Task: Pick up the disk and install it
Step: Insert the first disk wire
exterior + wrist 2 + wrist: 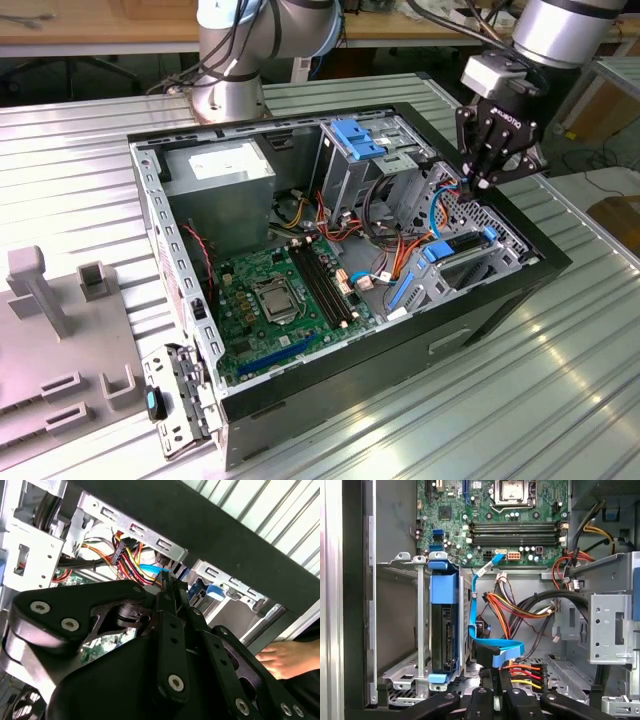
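Seated already in the low cage [402,567] at the front corner of the open case [330,375]: the disk [442,630], on edge, blue frame wrapped round the dark drive, one blue end toward the motherboard [515,510]. Seen in the exterior view as a blue-edged slab [455,250] lying low in that same cage, toward the exterior view's right.

Above it and apart from it, the gripper [483,180], hung over the case's far right corner, tips pointing down into the bay. No contact with the disk. In the first wrist view, placed just beside the disk's connector end, across the flat blue cable [505,647], with the gripper [495,680] close to a bundle of red, orange and yellow wires [520,672].

Fingers [172,610] nearly closed, tips not quite meeting; in the second wrist view, right next to the blue cable and the coloured wires. Cannot tell whether a wire or plug is nipped between them; certainly not the disk.

Elsewhere: a blue bracket [358,138] atop the taller cage further back in the case, and a person's hand [280,660] resting outside the case wall.
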`<state>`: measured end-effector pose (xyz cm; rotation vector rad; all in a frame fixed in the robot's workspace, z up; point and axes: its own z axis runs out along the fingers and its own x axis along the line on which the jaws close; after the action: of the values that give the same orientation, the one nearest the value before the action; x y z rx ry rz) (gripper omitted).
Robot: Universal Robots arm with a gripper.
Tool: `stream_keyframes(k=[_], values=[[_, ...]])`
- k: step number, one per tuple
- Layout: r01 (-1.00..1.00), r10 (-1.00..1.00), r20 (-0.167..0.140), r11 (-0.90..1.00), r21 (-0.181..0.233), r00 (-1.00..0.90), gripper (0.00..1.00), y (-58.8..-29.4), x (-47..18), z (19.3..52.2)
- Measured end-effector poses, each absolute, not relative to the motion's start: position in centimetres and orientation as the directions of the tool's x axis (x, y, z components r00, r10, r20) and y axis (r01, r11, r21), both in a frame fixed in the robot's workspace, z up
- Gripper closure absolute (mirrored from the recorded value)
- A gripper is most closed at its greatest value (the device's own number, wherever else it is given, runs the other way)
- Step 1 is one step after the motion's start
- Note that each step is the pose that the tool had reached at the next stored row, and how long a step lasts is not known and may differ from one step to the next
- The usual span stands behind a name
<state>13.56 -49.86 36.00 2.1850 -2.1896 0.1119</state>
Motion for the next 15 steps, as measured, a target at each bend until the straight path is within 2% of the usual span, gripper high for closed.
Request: stream_keyframes(k=[2,15], values=[[-0.999,-0.996,0.084,0.001,-0.035,-0.004,0.83,-49.9,13.3,36.0],[-0.999,-0.996,0.084,0.001,-0.037,-0.005,0.83,-52.3,12.7,36.0]])
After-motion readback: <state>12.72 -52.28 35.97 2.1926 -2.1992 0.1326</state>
